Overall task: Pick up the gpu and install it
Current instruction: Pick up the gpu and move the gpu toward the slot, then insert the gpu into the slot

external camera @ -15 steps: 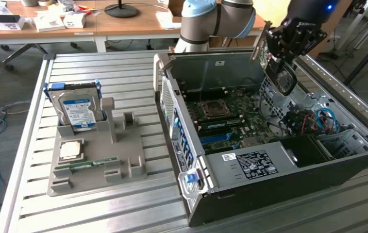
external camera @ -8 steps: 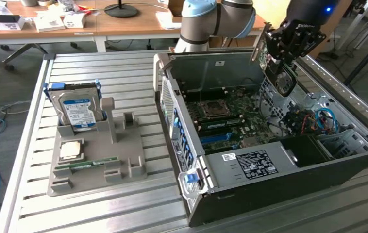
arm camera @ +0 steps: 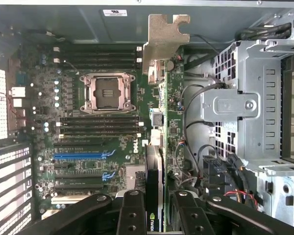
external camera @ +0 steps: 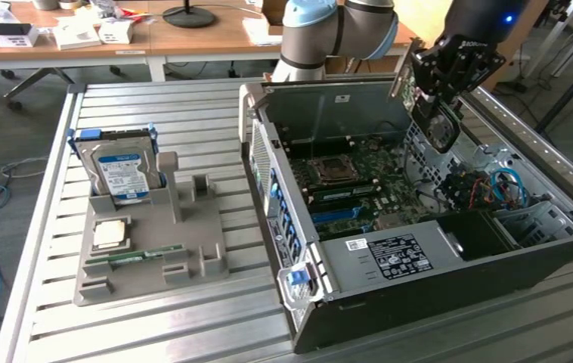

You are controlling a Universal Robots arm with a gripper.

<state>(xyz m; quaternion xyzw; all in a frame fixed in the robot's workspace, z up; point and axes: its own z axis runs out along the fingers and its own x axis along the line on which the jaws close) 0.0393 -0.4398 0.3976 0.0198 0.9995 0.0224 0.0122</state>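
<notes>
The gripper [arm camera: 154,208] of a Universal Robots arm is clamped on the gpu [arm camera: 156,161], its black fingers [arm camera: 131,215] pressing both faces of the card, which the wrist view shows edge-on with its pale metal bracket [arm camera: 164,39] at the end away from the fingers. In the exterior view the gripper [external camera: 446,79] hangs over the far corner of an open desktop computer case [external camera: 266,174], the gpu [external camera: 438,127] dangling below it with its round fan facing outward, above the case floor and not touching the board.

The pick-up looks done; the installing does not. The card hovers clear of the motherboard [arm camera: 88,127], and the blue expansion slot [arm camera: 81,155] and the black ones beside it appear unfilled, so seating the card seems to be what is left.

Inside the case lie the motherboard with a bare CPU socket [external camera: 332,168], a labelled power supply [external camera: 392,255] and a tangle of blue and red cables [external camera: 498,185] by the perforated drive cage [arm camera: 235,103].

Well apart, toward the exterior view's left, a grey parts fixture [external camera: 190,253] on the slatted metal table [external camera: 165,325] holds an upright hard drive [external camera: 120,170], a processor chip [external camera: 110,234] and a narrow green RAM stick [external camera: 135,255].
</notes>
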